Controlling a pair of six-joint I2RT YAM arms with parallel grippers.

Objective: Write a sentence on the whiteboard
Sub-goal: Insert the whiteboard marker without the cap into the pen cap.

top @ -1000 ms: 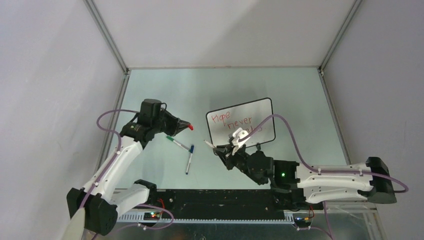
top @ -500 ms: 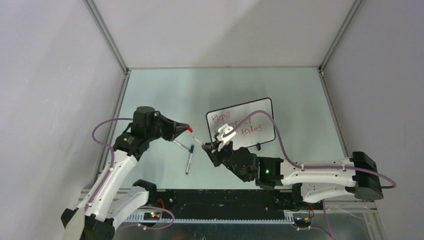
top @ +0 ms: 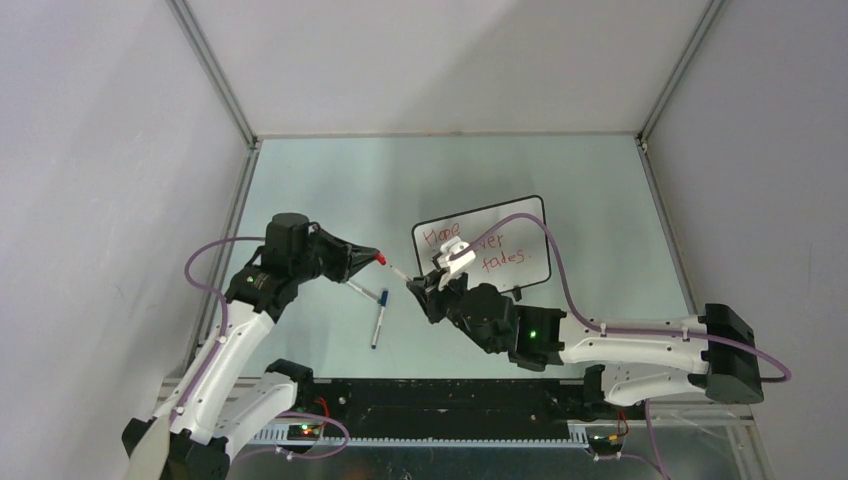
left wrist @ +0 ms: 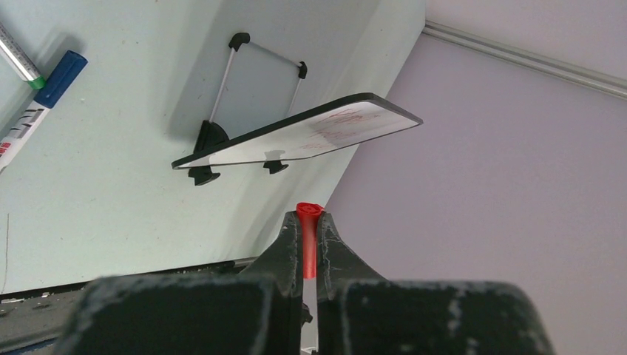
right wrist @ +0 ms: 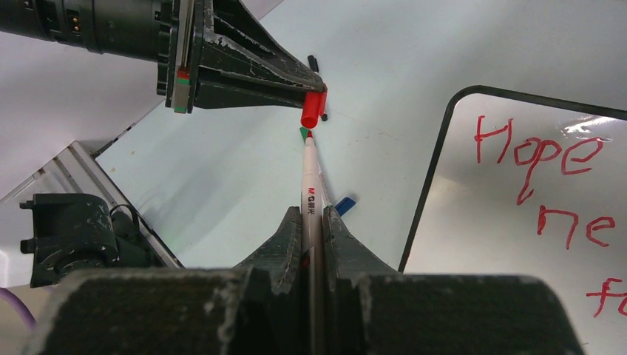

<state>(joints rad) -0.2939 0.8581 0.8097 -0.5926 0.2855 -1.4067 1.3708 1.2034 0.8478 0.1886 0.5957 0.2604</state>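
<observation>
The whiteboard (top: 522, 218) stands tilted on its feet on the worktop (top: 600, 180), right of centre, with the sentence (top: 503, 260) in red across it. It looks light and stiff with a glossy face. A push would probably skid or tip it, and a touch would likely smear the ink, so the black frame edge is the place to hold it.

The right fingers (right wrist: 313, 218) are clenched on the barrel of a slim pen (right wrist: 310, 174), which is smooth and rigid and may twist if pressed off-axis. The left fingers (left wrist: 307, 225) pinch its red cap (right wrist: 313, 109), small and hard. The pen tip sits just under the cap mouth, not yet inside. Two spare pens, blue (top: 378, 318) and green (top: 358, 289), lie on the worktop between the arms.

A second ago the right fingers were lower, in front of the board's bottom edge and hiding "fades". They have since swung left to meet the cap, so "fades" now reads clear. The left arm has pulled its elbow back, and the board has not moved.
</observation>
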